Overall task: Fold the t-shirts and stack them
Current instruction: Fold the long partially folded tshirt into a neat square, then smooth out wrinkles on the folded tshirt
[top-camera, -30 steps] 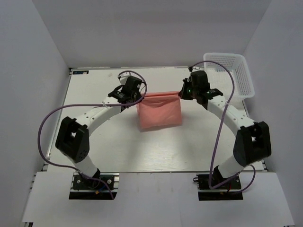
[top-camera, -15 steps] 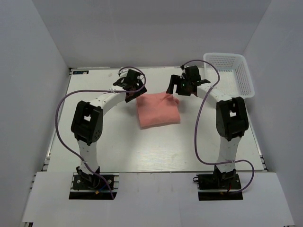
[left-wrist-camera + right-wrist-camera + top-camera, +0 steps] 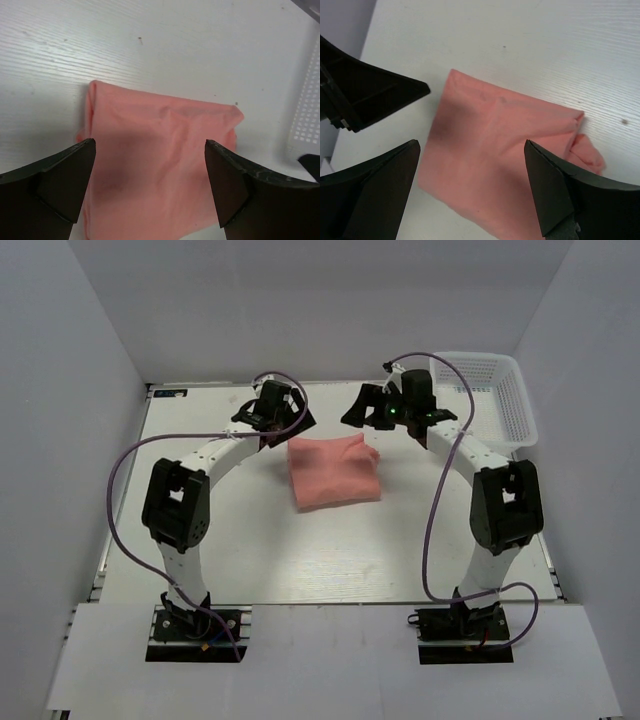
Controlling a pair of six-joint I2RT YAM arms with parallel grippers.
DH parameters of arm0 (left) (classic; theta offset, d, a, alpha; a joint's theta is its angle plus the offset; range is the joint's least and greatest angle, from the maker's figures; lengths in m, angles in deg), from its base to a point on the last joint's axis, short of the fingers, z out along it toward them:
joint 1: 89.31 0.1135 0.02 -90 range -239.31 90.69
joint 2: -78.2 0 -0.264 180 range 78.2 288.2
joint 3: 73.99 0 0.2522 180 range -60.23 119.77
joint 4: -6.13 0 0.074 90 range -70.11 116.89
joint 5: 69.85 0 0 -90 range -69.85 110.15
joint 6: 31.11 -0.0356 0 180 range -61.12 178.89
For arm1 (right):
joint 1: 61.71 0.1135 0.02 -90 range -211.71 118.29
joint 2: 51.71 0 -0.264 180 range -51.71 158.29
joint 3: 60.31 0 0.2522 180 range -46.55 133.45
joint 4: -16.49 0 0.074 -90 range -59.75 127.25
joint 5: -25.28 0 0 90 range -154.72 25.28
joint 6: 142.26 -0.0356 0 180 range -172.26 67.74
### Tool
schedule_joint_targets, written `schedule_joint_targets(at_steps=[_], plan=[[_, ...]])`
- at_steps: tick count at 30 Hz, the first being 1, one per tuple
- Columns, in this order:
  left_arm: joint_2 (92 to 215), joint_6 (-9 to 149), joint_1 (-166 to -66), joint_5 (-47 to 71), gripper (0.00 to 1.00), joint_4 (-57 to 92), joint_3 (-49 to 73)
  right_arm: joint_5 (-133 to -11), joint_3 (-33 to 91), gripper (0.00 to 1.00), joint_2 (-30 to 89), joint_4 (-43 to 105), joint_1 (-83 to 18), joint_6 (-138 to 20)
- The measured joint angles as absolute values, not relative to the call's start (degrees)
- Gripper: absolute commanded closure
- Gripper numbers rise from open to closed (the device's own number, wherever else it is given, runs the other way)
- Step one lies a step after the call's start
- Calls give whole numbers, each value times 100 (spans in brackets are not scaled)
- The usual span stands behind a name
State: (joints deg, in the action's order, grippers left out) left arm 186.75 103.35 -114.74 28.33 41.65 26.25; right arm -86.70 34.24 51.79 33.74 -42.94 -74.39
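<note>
The salmon-pink t-shirt [image 3: 333,472] lies folded in a rough rectangle on the white table, its far right corner slightly rumpled. My left gripper [image 3: 290,424] hovers above the shirt's far left corner and is open, with nothing between its fingers. In the left wrist view the t-shirt [image 3: 160,135] shows below the wide-apart fingers of the left gripper [image 3: 150,145]. My right gripper [image 3: 357,412] hangs above the far right corner, open and empty. The right wrist view looks down on the t-shirt [image 3: 505,130] between the spread fingers of the right gripper [image 3: 472,145].
A white plastic mesh basket [image 3: 487,375] stands at the far right corner of the table; its wall [image 3: 307,115] shows at the right edge of the left wrist view. The left gripper's black fingers [image 3: 370,95] appear at the upper left of the right wrist view.
Both grippers have opened and let go of the shirt's far edge, then moved a little way at about the same height. The shirt's far edge has dropped onto the table.
</note>
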Motion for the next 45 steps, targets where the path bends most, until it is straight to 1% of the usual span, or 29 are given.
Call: schedule_joint_targets(at_steps=[4, 11, 14, 21, 24, 28, 30, 34, 36, 40, 45], plan=[[18955, 10329, -11481, 2396, 0, 3759, 2673, -9240, 3418, 10, 5621, 2744, -4290, -7782], [20173, 10327, -11467, 2182, 0, 3346, 2920, -9385, 3551, 10, 6910, 2113, -4301, -8429], [20166, 10353, -11402, 2184, 0, 3228, 2955, -9433, 3573, 10, 7369, 2008, -4327, -8671], [20037, 10414, -11290, 2158, 0, 2887, 2563, -9489, 3510, 10, 7398, 1717, -4428, -8870], [20007, 10375, -11273, 2175, 0, 3029, 2605, -9387, 3468, 10, 7238, 1872, -4430, -8750], [19760, 10226, -11231, 2304, 0, 3422, 2695, -9129, 3164, 10, 6351, 2320, -4454, -8481], [19440, 10139, -11231, 2348, 0, 3540, 2616, -9044, 2996, 10, 5693, 2436, -4460, -8348], [18385, 10014, -11249, 2396, 0, 3562, 2229, -9107, 2550, 10, 4482, 2255, -4454, -8287], [17939, 9959, -11275, 2202, 0, 3437, 2076, -9238, 2233, 10, 4113, 2080, -4434, -8324], [17548, 9865, -11360, 1356, 0, 2893, 1584, -9441, 1507, 10, 3936, 1789, -4371, -8501], [17729, 9948, -11609, 357, 0, 2108, 441, -9721, 878, 10, 4224, 1542, -4325, -8838]])
